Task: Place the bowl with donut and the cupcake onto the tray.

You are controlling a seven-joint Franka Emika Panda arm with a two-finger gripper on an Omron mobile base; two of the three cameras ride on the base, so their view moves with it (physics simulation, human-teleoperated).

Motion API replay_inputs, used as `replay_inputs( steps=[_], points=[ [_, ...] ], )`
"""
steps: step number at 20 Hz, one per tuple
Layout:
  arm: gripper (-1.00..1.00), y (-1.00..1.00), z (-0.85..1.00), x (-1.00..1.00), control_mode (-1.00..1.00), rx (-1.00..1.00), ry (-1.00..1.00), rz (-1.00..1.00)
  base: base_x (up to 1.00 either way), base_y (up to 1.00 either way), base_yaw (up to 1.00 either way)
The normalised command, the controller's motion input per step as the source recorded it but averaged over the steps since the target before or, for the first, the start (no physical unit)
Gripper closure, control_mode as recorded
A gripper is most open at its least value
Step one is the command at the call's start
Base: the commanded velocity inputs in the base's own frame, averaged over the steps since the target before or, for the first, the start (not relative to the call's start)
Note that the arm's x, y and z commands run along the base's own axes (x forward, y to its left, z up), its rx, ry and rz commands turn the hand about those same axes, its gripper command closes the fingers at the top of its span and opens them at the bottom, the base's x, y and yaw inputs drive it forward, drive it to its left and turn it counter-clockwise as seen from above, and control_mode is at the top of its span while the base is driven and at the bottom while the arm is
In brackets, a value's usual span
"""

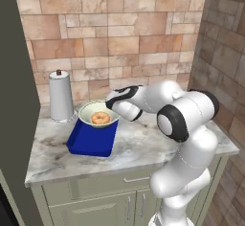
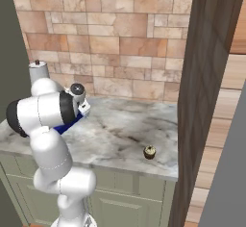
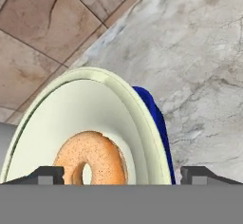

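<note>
The pale green-cream bowl point(image 1: 91, 111) point(image 3: 95, 109) sits over the far end of the deep blue tray point(image 1: 91, 141) point(image 3: 154, 111), and the orange-brown donut point(image 1: 100, 118) point(image 3: 90, 159) lies inside it. My gripper point(image 1: 112, 106) point(image 3: 122, 175) is at the bowl's right rim, open, with its fingertips point(image 3: 47, 174) spread wide to either side of the donut. The small dark cupcake point(image 2: 150, 152) stands alone near the front right edge of the counter, far from the tray. A corner of the tray point(image 2: 67, 123) peeks out behind my arm in the right base view.
A white paper towel roll point(image 1: 61, 97) point(image 2: 38, 72) stands behind the tray's left side, against the stone wall. The marble counter point(image 1: 139, 143) ends in a side wall on the right. A tall stone-tiled wall point(image 2: 206, 101) borders the cupcake's side.
</note>
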Motion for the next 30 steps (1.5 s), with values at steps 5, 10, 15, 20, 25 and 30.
replay_inputs(
  steps=[5,10,15,20,25,30],
  points=[
    [-1.0,-0.29,0.02,0.0,-1.0,-0.11,0.02,0.0,0.0,0.0,0.0],
    [-1.0,-0.22,0.17,0.05,-1.0,-0.16,0.16,0.02,0.0,0.0,0.0],
    [-1.0,-0.41,0.58,0.0,-1.0,-0.06,0.16,0.0,0.0,0.0,0.0],
    [-1.0,-0.3,0.7,0.01,-1.0,-0.06,0.13,0.0,0.0,0.0,0.0],
    [-1.0,-0.61,-0.07,-0.09,-1.0,-0.1,0.09,0.02,0.0,0.0,0.0],
    [-1.0,-0.61,0.0,-0.41,-1.0,-0.15,0.23,0.0,0.0,0.0,0.0]
  ],
)
